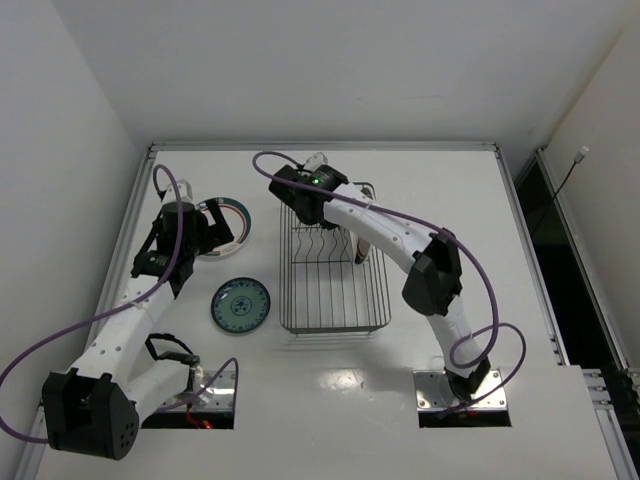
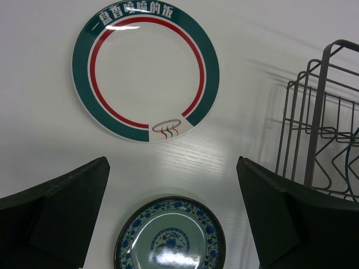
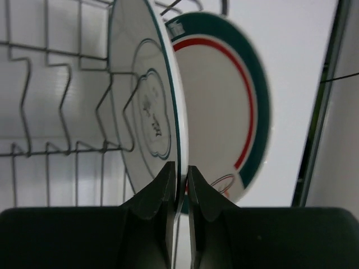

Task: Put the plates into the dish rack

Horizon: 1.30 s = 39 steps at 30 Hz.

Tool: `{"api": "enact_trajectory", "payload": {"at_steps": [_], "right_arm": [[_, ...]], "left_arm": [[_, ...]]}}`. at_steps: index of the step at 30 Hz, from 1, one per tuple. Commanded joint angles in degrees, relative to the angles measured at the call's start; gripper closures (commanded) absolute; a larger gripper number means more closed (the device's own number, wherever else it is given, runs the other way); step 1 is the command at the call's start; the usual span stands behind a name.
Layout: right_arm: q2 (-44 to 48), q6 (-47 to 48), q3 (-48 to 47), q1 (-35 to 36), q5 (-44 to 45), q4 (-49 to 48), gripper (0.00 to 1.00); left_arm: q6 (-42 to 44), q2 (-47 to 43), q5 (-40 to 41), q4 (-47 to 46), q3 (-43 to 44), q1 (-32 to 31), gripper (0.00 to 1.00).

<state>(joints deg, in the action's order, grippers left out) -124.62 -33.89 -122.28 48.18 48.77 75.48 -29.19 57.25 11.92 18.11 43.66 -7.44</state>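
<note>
White counter (image 1: 420, 330), white walls around it. Rack (image 1: 335, 300) sits mid-counter, long side running near to far.

Left of the rack, two plates lie flat on the counter: banded plate (image 2: 146, 78) at the far left, partly under the left arm (image 1: 170, 250) in the top view, and teal plate (image 2: 170, 235) nearer, close to the rack. Left jaws are wide open and grip nothing. In the left wrist view they hang above the bare strip between these two plates, with a rack corner at the right edge.

Right arm (image 1: 400, 235) reaches across to the far end of the rack. Right jaws are closed on the rim of the pale plate (image 3: 143, 101), which stands upright on edge. A second banded plate (image 3: 235, 112) stands upright just behind it, very close; cannot tell if they touch. Rack wires show to the left of the pale plate in the right wrist view. Cannot tell if either upright plate is seated in the tines.
</note>
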Motion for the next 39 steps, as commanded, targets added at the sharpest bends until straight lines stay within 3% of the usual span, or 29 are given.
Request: {"api": "enact_trajectory", "payload": {"at_steps": [1,4,5,7,16,21,26,31,39], "right_arm": [[3.1,-0.9,4.6,0.5,-12.6,-5.8,0.9],[5.3,0.1,5.8,-0.1,-15.1,-8.9,0.79],[6.6,0.8,4.1,-0.1,-15.7,-9.6,0.72],[8.4,2.4,0.6,-0.1,-16.3,-9.6,0.68],[13.6,8.1,-3.5,-1.3,-16.3,-11.3,0.64],[18.7,12.0,1.7,-1.9,-18.5,-16.1,0.64],[19.2,17.4,8.6,-2.4,-32.6,-24.0,0.67],[21.8,16.8,17.8,-2.4,-38.1,-29.7,0.79],[24.2,16.3,23.8,-2.4,-42.9,-33.1,0.82]], "left_arm": [[-0.5,-0.2,1.8,0.0,1.7,-0.4,0.04],[-1.1,1.1,4.2,0.6,1.7,-0.4,0.02],[-1.7,1.9,5.1,1.3,1.7,-0.4,0.02],[-3.2,2.4,9.0,2.0,2.3,-0.4,0.0],[-7.7,10.6,17.3,6.1,4.8,1.4,0.0],[-10.2,17.4,7.4,6.0,5.9,8.3,0.0],[-12.3,27.2,-0.8,6.0,7.9,14.2,0.0],[-14.7,31.2,-5.1,3.8,8.5,17.1,0.03],[-20.2,33.7,-9.6,-4.5,5.2,17.6,0.04]]}}
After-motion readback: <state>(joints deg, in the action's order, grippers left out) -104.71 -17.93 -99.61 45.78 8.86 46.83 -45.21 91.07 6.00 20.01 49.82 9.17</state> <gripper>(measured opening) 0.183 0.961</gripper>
